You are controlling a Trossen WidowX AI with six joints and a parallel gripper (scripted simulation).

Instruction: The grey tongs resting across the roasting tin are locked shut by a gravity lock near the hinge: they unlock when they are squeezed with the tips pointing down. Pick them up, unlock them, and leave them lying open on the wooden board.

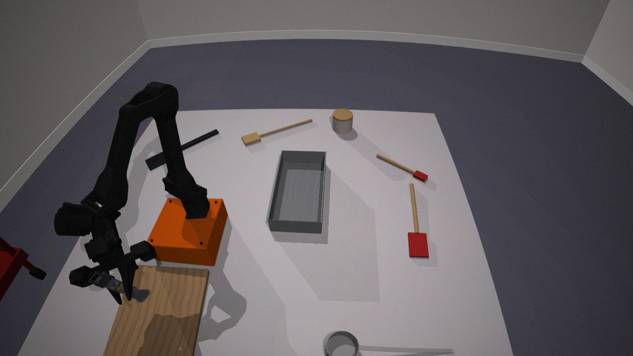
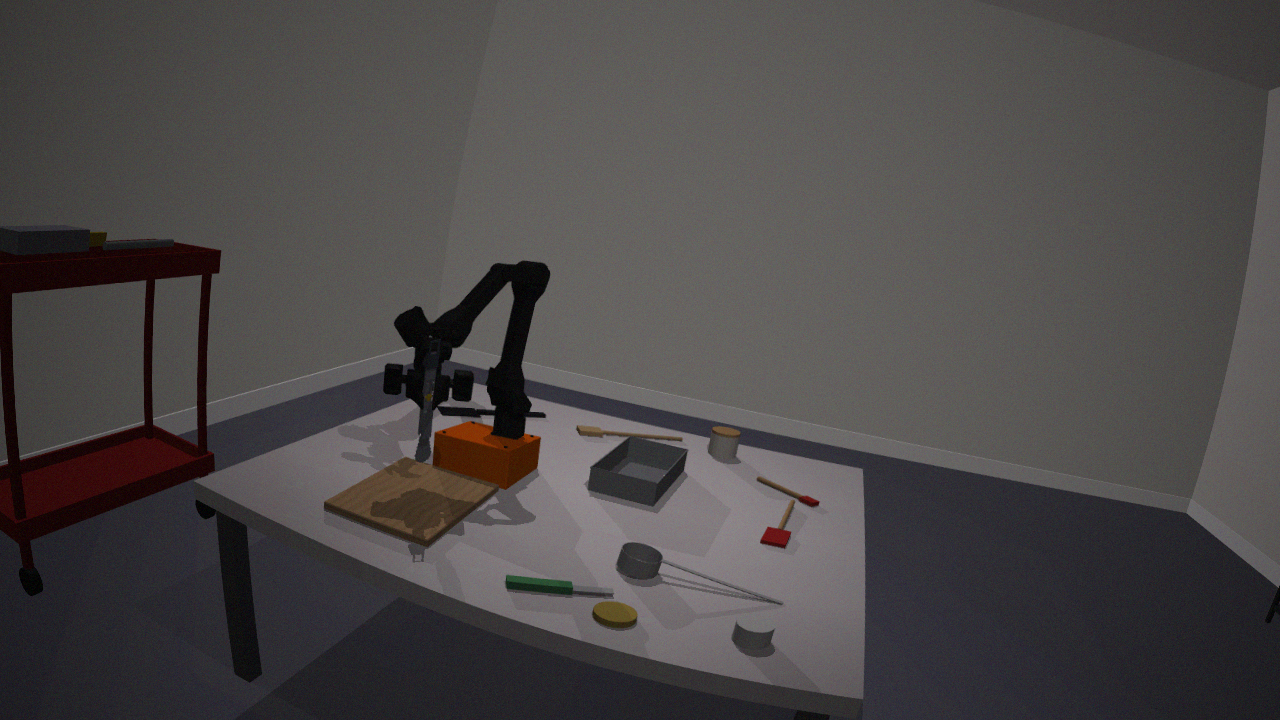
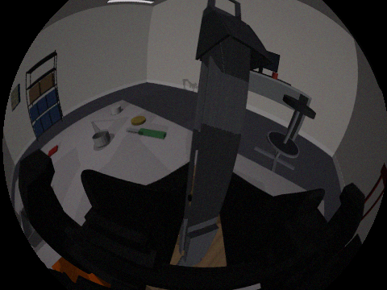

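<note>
My gripper (image 1: 123,289) (image 2: 429,389) (image 3: 205,169) is shut on the grey tongs (image 1: 102,279) (image 2: 424,429) (image 3: 218,129). It holds them roughly upright at the table's near left, and their lower end hangs just above the far left corner of the wooden board (image 1: 168,305) (image 2: 393,488). In the wrist view the tongs run straight up the middle with their arms close together. The grey roasting tin (image 1: 274,195) (image 2: 626,488) stands empty in the middle of the table, well to the right of the gripper.
The arm's orange base block (image 1: 185,241) (image 2: 483,456) stands right behind the board. Two red spatulas (image 1: 417,243) (image 1: 400,167), a wooden spatula (image 1: 274,131), a jar (image 1: 342,120) and a black strip (image 1: 194,142) lie farther back. A saucepan (image 1: 340,344) sits near the front edge. A red cart (image 2: 89,376) stands left of the table.
</note>
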